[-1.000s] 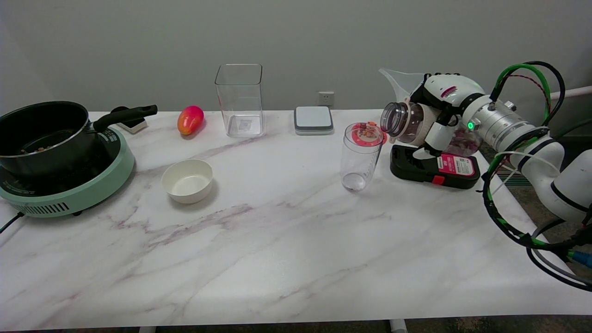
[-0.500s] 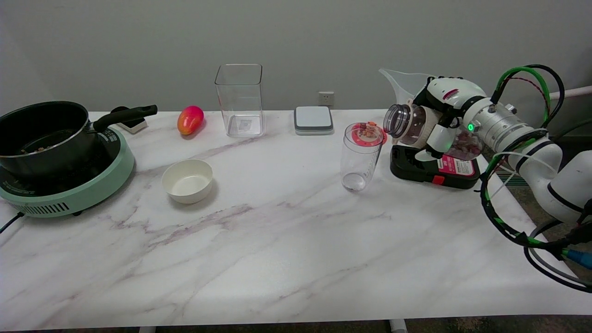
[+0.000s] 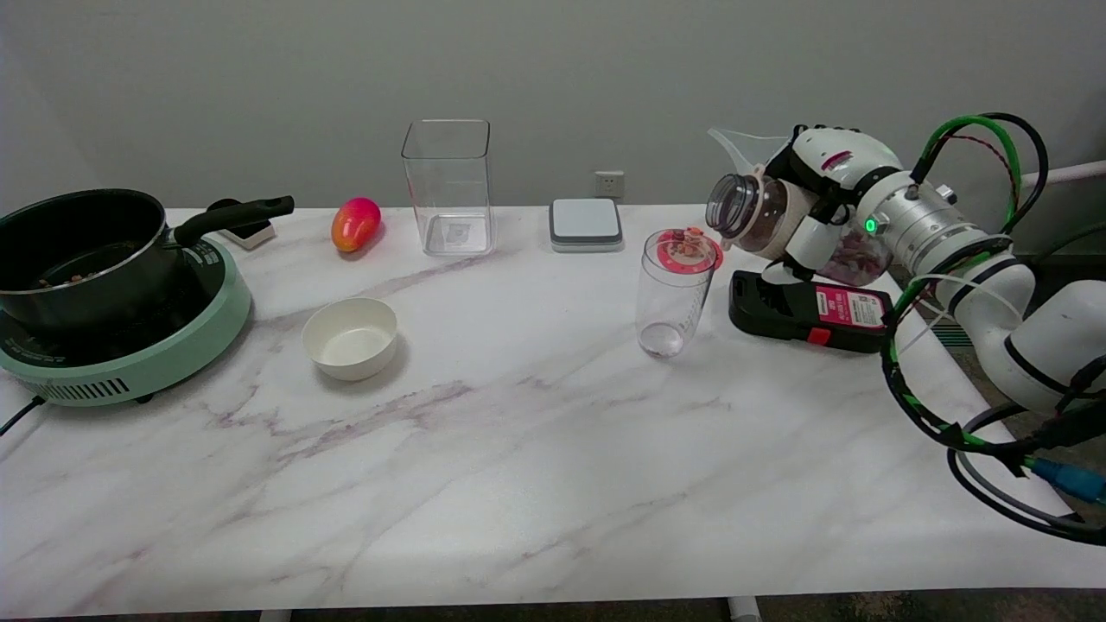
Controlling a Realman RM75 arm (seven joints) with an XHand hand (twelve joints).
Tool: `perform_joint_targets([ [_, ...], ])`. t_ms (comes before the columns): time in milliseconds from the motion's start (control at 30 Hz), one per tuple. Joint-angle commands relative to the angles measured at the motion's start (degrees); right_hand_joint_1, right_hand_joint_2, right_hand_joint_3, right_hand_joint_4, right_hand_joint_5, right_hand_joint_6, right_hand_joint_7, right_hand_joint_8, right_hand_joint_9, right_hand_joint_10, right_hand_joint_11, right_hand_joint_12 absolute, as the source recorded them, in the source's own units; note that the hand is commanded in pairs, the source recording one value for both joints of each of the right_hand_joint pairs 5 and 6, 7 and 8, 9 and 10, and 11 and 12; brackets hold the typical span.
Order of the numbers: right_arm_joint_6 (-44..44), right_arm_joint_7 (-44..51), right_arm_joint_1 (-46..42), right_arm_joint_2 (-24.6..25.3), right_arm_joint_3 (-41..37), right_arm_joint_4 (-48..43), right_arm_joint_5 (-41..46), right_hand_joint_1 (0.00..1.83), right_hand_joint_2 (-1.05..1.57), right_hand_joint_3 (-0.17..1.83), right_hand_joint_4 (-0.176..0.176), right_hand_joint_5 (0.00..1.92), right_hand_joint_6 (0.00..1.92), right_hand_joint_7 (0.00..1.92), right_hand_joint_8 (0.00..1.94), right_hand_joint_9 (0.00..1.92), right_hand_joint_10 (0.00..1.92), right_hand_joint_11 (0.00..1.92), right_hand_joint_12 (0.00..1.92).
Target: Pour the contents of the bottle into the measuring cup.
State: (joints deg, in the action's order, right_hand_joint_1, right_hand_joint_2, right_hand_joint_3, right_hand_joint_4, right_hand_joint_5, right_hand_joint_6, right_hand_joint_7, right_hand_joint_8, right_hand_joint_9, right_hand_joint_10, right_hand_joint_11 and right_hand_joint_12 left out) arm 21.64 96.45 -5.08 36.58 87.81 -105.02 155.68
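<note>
Task status: pouring is under way or just beginning, not complete. The measuring cup point(image 3: 673, 289), a tall clear cylinder, stands upright on the marble table point(image 3: 518, 449), right of centre. Its base shows nothing clearly settled; a few small reddish pieces lie on the red disc behind the cup, seen through its clear rim.

The bottle point(image 3: 782, 229) is held in the air just right of and slightly above that rim, over a black device with a red label point(image 3: 808, 311). The right hand point(image 3: 825, 203) is wrapped around the bottle body, fingers closed on it.

Orientation: the bottle's long axis is close to horizontal; the open mouth points left toward the cup, slightly raised. Dark contents lie at the base end. Further tilt appears necessary.
</note>
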Motion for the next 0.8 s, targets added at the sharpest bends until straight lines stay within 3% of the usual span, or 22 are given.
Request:
perform_joint_targets([
  [33,-12.97,1.72,7.84,3.44,-0.14,9.82,-8.92,1.61,0.22,1.27,0.000,1.40,1.40,1.53,1.53,1.26,1.26,1.09,1.09],
  [267,-19.47,1.72,7.70,3.44,-0.47,12.47,-14.68,1.58,0.39,1.09,0.000,1.47,1.47,1.57,1.57,1.28,1.28,1.12,1.12],
  [800,-21.43,1.72,7.53,5.11,-0.53,12.26,-22.28,1.53,0.68,0.80,0.000,1.57,1.57,1.62,1.62,1.32,1.32,1.16,1.16],
])
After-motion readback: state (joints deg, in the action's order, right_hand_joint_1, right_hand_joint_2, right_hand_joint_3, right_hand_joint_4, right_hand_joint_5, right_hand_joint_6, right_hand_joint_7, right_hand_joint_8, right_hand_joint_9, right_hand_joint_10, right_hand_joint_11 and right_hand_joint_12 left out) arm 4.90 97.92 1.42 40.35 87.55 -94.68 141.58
